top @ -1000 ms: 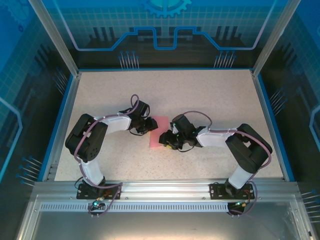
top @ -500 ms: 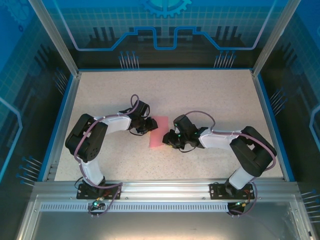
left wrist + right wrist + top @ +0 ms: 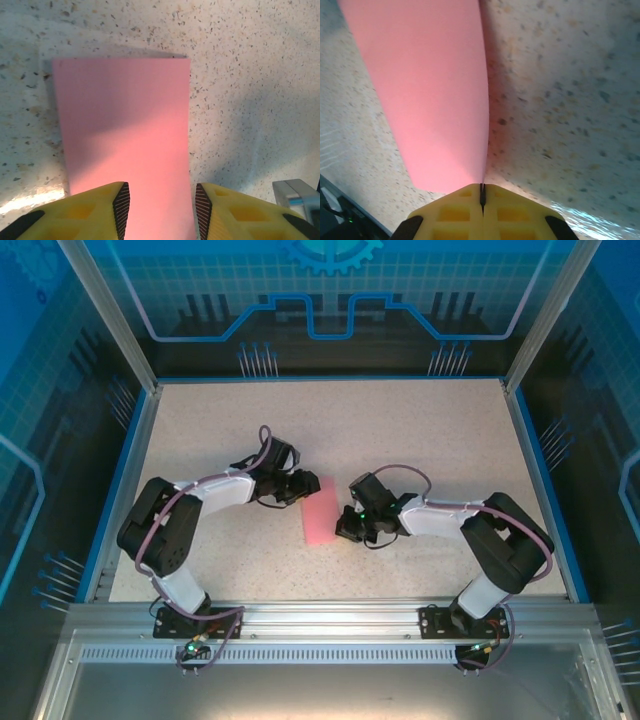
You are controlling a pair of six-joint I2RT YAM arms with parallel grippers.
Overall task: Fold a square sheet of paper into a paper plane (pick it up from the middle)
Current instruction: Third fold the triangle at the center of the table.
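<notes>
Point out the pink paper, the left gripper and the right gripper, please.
pink paper (image 3: pixel 322 512), top external view, middle of its upper face.
left gripper (image 3: pixel 162 212), left wrist view, midway between its open yellow fingertips.
right gripper (image 3: pixel 481 192), right wrist view, seam between its shut fingertips, at the paper's edge.

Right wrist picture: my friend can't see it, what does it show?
The yellow right hand, shut tight, pinches the near edge of a pink sheet of paper. The paper stretches away over a speckled table.

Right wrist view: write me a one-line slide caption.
Right gripper pinched shut on the edge of the pink sheet of paper, speckled table behind.
</notes>
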